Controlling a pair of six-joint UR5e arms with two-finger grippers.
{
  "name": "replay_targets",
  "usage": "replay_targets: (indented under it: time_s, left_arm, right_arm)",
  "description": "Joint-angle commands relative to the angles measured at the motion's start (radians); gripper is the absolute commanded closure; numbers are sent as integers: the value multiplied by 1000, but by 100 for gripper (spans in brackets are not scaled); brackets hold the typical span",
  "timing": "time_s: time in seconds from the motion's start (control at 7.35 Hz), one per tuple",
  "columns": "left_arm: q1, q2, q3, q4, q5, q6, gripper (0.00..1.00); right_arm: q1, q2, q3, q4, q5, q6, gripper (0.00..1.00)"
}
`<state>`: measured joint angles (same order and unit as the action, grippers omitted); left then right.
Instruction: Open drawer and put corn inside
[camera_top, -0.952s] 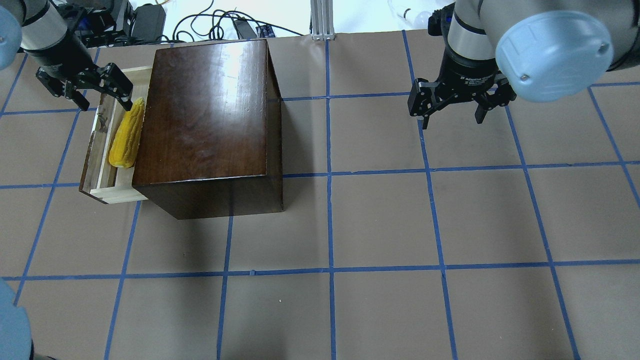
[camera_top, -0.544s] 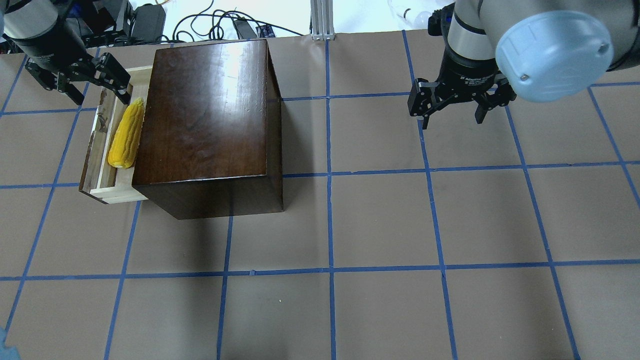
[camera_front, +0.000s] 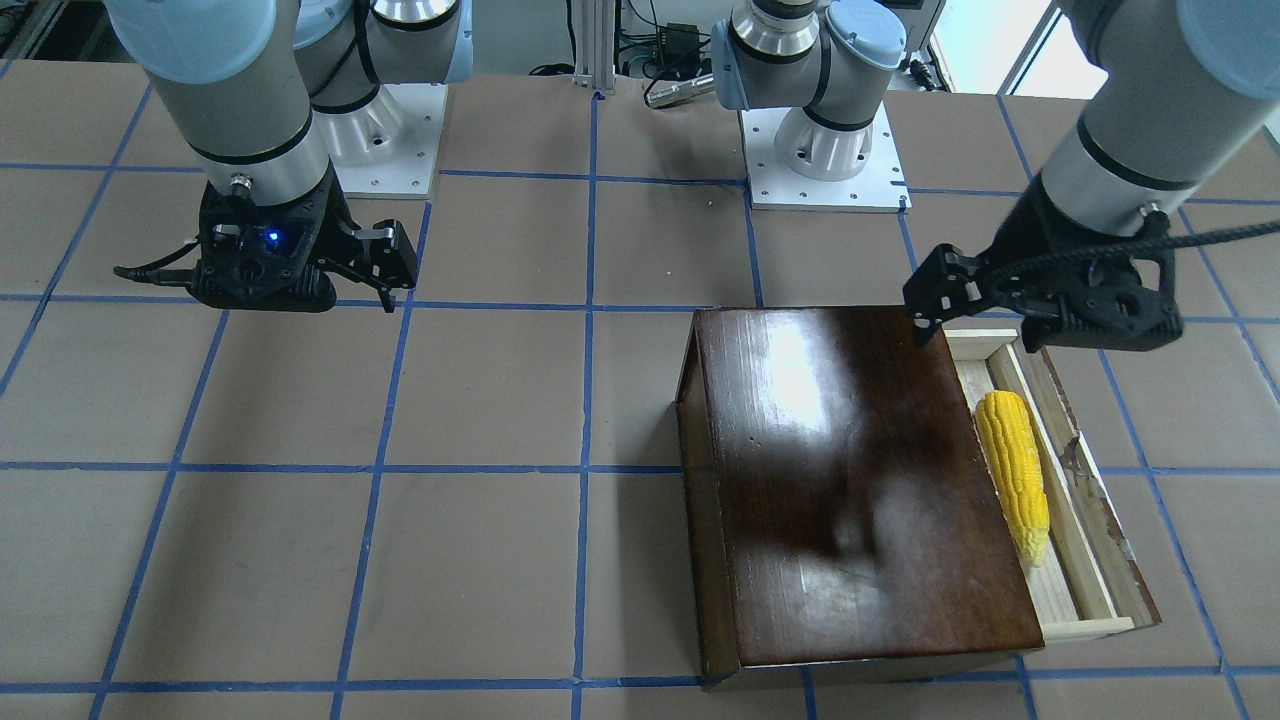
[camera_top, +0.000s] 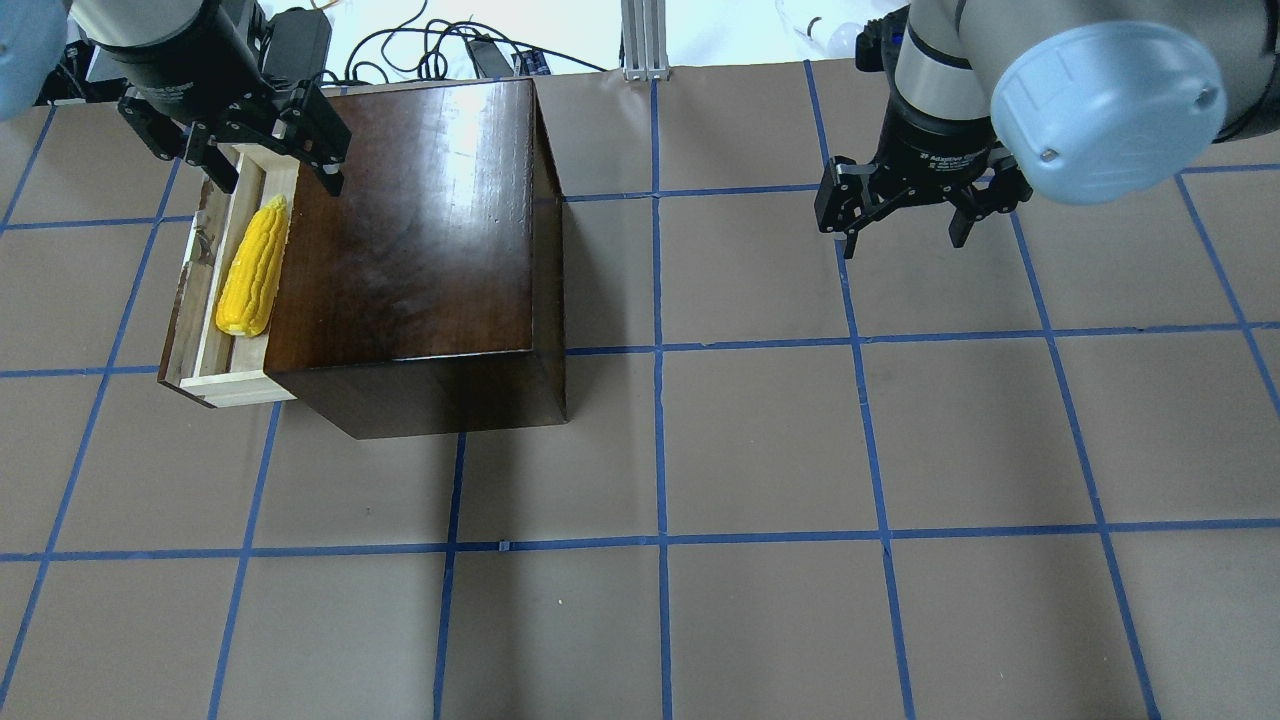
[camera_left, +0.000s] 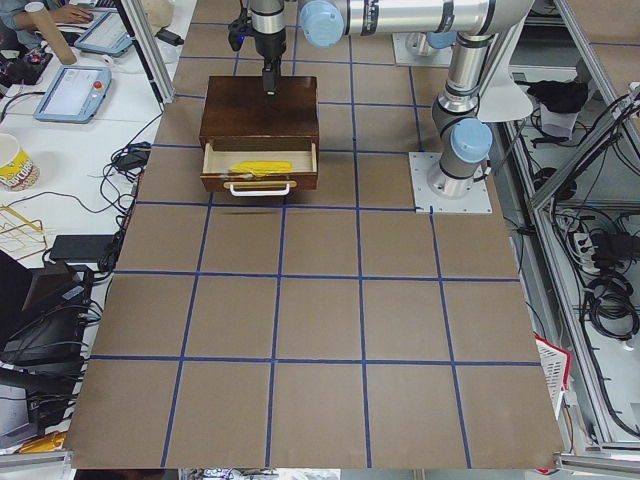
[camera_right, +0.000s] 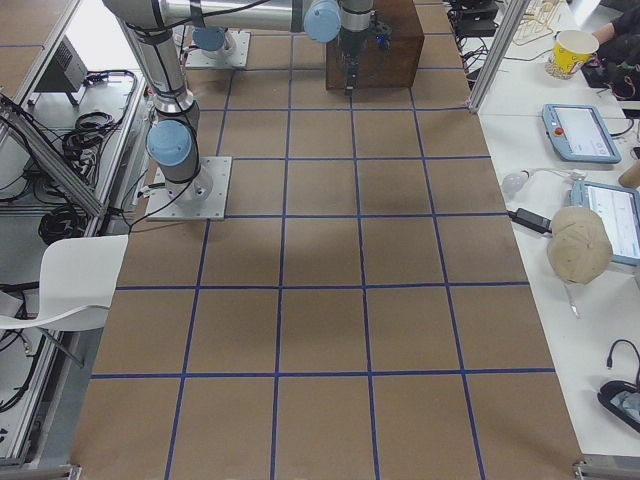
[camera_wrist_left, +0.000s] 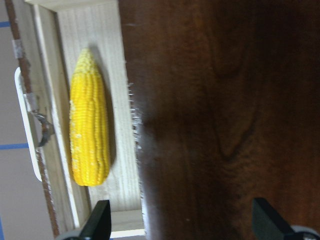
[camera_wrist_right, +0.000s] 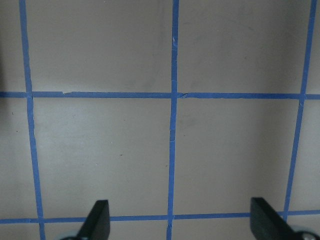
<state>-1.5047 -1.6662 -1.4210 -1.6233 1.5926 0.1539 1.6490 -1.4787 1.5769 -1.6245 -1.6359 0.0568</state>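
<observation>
The drawer (camera_top: 235, 385) stands pulled out from the left side of the dark-brown box (camera_top: 410, 230). The yellow corn (camera_top: 252, 268) lies lengthwise inside the drawer, tip toward the far end. It also shows in the left wrist view (camera_wrist_left: 89, 132) and in the front view (camera_front: 1013, 470). My left gripper (camera_top: 277, 170) is open and empty, hovering over the drawer's far end and the box's top edge, apart from the corn. My right gripper (camera_top: 905, 240) is open and empty over bare table, far to the right.
The drawer front carries a white handle (camera_wrist_left: 27, 130). Cables and equipment lie beyond the table's far edge (camera_top: 440, 50). Brown table surface with blue tape grid lines (camera_top: 660, 540) surrounds the box. Both arm bases stand behind the box in the front view (camera_front: 825, 150).
My left gripper has moved from beside the drawer's outer far corner to the right, over the drawer's far end and the box edge. The corn, the drawer and the right arm have not moved.
</observation>
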Motion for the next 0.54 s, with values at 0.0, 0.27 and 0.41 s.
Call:
replay_targets:
  time_s: [0.0, 0.27, 0.41]
  left_arm:
    - [-93, 69, -13, -56, 1, -40, 0]
    - [-141, 74, -29, -52, 0, -71, 0]
    - [-140, 69, -30, -49, 0, -68, 0]
  right_arm:
    - [0, 0, 0, -1, 1, 0, 0]
    - [0, 0, 0, 0, -1, 0, 0]
    - [0, 0, 0, 0, 1, 0, 0]
